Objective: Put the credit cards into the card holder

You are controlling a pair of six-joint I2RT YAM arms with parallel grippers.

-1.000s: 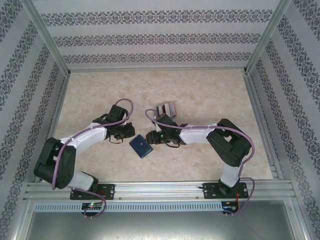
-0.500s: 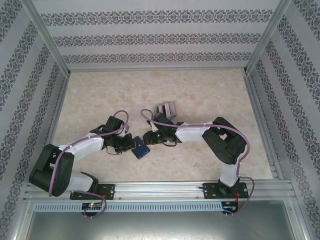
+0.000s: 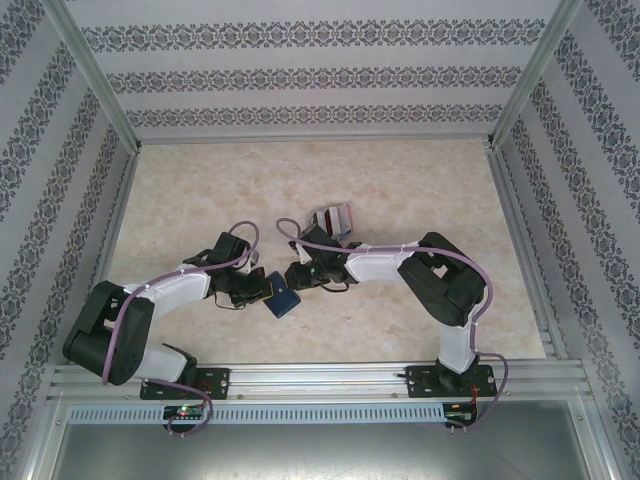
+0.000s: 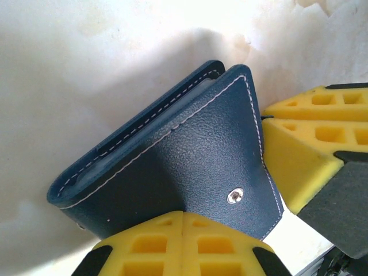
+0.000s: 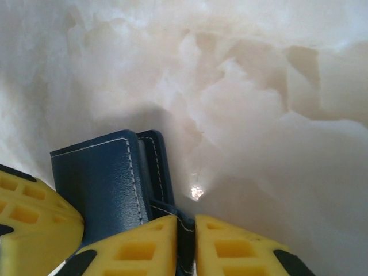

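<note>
The card holder [image 3: 284,299], a navy-blue folding wallet, lies on the table between both grippers. In the left wrist view its cover [image 4: 201,155] with the pale snap button [image 4: 234,196] is tilted up. My left gripper [image 4: 184,215] is shut, its yellow fingertips pressed together over the cover's near edge with nothing visible between them. My right gripper [image 5: 185,225] is closing on a navy flap of the card holder [image 5: 109,178] at its right end. The credit cards [image 3: 334,217] stand in red and dark tones just behind the right gripper [image 3: 298,277].
The cards sit in a pale rack [image 3: 325,226] close behind the right wrist. Patterned walls and metal rails [image 3: 300,380] enclose the marbled table [image 3: 420,190]. The two grippers are almost touching each other at the wallet.
Both arms came in onto the wallet. The left gripper closed at its left edge. The right gripper was closing on its flap, and the wallet shifted slightly left.
</note>
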